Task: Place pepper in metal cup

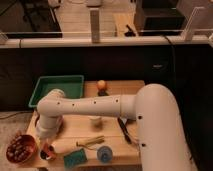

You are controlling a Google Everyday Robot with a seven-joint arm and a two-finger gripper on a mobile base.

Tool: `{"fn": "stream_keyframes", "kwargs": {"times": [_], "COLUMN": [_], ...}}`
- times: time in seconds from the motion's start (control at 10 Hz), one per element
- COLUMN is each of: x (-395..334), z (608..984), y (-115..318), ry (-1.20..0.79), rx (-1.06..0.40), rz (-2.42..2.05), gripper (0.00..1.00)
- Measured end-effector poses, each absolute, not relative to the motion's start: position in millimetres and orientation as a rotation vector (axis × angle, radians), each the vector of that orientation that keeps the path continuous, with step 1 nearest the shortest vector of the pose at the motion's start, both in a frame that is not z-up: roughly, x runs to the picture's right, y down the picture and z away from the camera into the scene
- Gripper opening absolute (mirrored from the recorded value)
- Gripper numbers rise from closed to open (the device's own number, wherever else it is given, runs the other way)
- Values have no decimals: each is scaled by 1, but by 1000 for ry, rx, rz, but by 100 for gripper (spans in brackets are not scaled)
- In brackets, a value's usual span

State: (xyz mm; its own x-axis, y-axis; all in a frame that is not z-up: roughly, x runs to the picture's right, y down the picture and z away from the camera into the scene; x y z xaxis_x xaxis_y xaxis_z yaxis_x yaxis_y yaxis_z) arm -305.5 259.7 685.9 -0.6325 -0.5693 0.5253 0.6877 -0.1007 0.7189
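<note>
My gripper hangs at the end of the white arm, at the table's front left corner. It is right above a small dark, shiny metal cup at the table edge. A small red-orange bit, the pepper, shows at the gripper's tip just over the cup's rim. My gripper is opening and the pepper is not held; I cannot tell whether it lies in the cup. The arm hides most of the cup's far side.
A brown bowl of reddish things sits left of the cup. A teal sponge, a blue cup, a long yellow-green object, a white cup, an orange ball, a green tray and a black tool lie on the table.
</note>
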Motion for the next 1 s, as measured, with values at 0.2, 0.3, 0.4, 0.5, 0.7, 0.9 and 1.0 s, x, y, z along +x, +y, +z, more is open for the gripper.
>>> {"fn": "stream_keyframes", "kwargs": {"times": [0.2,0.3,0.4,0.5,0.7,0.9,1.0], "x": [-306,-305,-306,-307,-307,-308,-308], "z": [686,686,685,685,685,687,687], "y": [261,262,263,265,266,268,267], "ry": [-1294,-1294,-1297,-1299,-1299,-1289,-1281], "rx": [-146,-152,-156,-160,-165,-159,-150], "rz": [-1854,-1860,-1864,-1872,-1879,-1878,-1876], "gripper": [77,80,80,80,80,80,80]}}
